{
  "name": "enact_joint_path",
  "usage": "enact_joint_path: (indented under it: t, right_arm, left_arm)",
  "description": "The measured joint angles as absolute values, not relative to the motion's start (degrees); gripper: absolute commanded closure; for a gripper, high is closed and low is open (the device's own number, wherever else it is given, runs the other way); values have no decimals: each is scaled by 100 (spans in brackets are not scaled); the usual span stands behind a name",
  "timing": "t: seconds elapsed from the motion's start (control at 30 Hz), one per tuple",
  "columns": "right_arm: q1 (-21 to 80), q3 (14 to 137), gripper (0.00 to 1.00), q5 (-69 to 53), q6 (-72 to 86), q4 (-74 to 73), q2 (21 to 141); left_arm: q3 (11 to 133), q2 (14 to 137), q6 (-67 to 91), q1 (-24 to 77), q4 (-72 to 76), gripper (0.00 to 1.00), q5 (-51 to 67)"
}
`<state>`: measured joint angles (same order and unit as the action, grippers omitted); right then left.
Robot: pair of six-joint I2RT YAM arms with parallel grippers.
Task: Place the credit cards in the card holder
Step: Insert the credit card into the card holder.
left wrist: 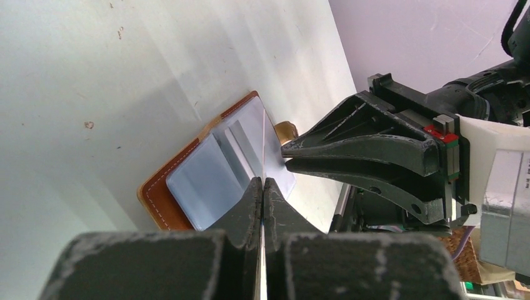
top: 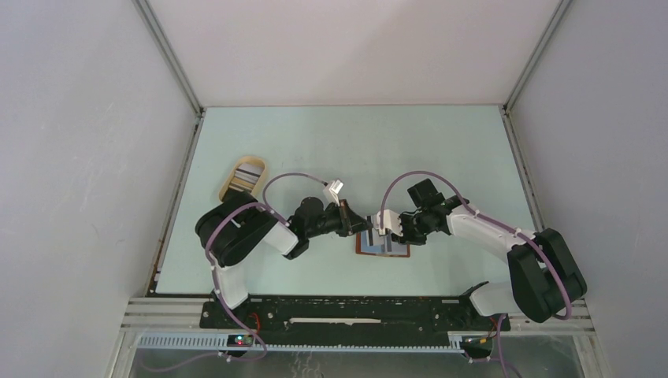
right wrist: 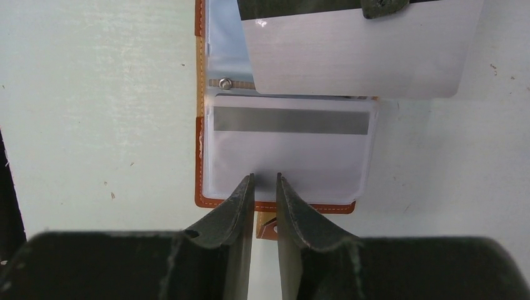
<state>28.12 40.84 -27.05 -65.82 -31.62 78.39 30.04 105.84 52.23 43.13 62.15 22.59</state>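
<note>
**Left gripper clamped on a credit card**

It holds the silvery card edge-on over the open card holder; right gripper sits nearly closed at the holder's clear sleeve, grasp unclear; holder lies flat on the pale green table between the arms; tan oval tray beyond, leftward; white walls all round.

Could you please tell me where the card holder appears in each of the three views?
Top external: card holder lies flat at lower centre, under the right gripper.
Left wrist: card holder is centre left, seen at a slant.
Right wrist: card holder fills the centre, open.
Shared landmark: the right gripper, its tips at the card holder's edge.
</note>
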Motion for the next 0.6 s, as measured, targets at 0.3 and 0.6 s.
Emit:
enact_joint_path:
  t: [0.3, 0.6]
  right_arm:
    - [2816, 4143, 73, -2703, -6589, -3240, 7894]
    - [2834, 4176, 73, -2700, -6582, -3251, 7948]
  left_arm:
    - [2991, 10774, 5474, 4313, 6582, 100, 2099]
    - [2882, 10847, 5660, 4320, 6910, 100, 1826]
